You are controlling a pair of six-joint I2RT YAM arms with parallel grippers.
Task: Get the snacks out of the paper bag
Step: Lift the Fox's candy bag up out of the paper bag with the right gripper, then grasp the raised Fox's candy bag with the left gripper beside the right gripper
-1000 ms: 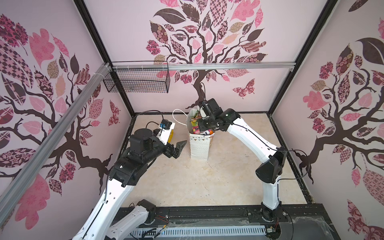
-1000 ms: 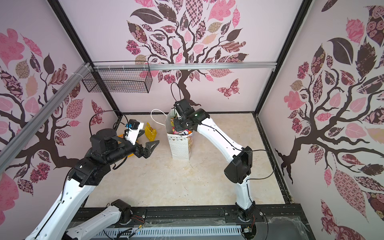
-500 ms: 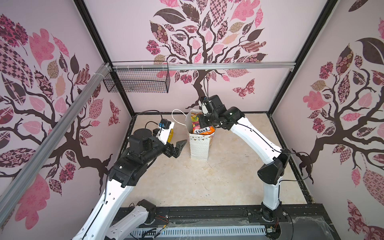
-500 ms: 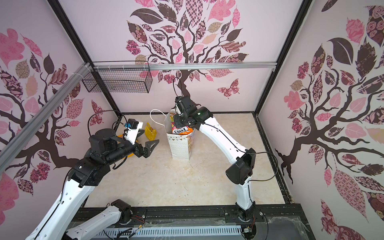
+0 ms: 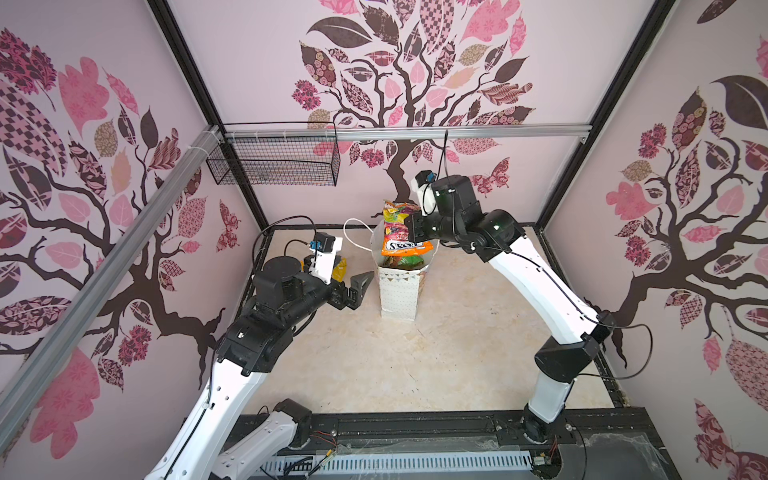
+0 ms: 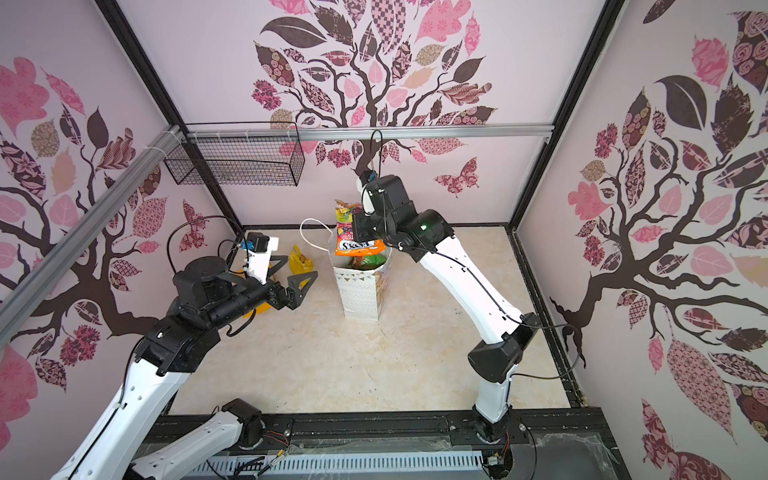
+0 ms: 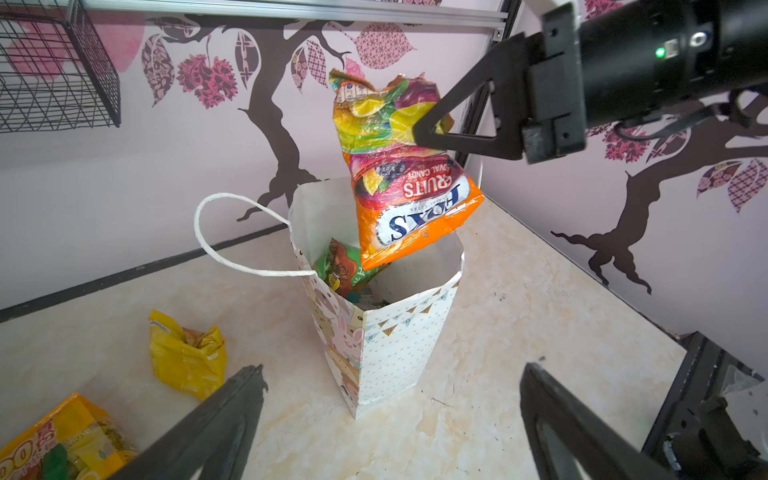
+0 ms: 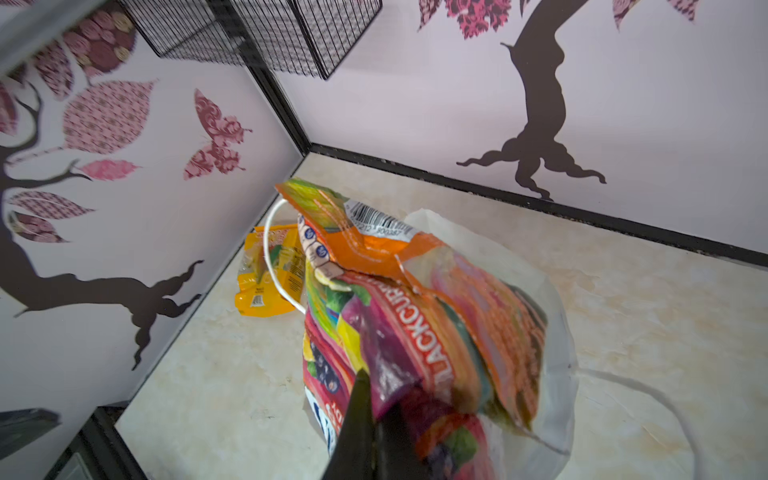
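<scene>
paper bag (image 7: pixel 399 345), green packet (image 7: pixel 345 266) half hidden inside

Open surface (image 5: pixel 415 357) from 3 to 6 o'clock of the paper bag (image 5: pixel 398 293), blocked over its mouth by the orange packet (image 5: pixel 401 245) pinched in the right end effector (image 7: pixel 419 133), crowded at 9 o'clock by a yellow packet (image 7: pixel 187 359).

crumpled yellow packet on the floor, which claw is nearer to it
Left. The left claw hovers open close by the crumpled yellow packet. The right claw is raised above the paper bag mouth, shut on the orange Fox's candy packet.
</scene>
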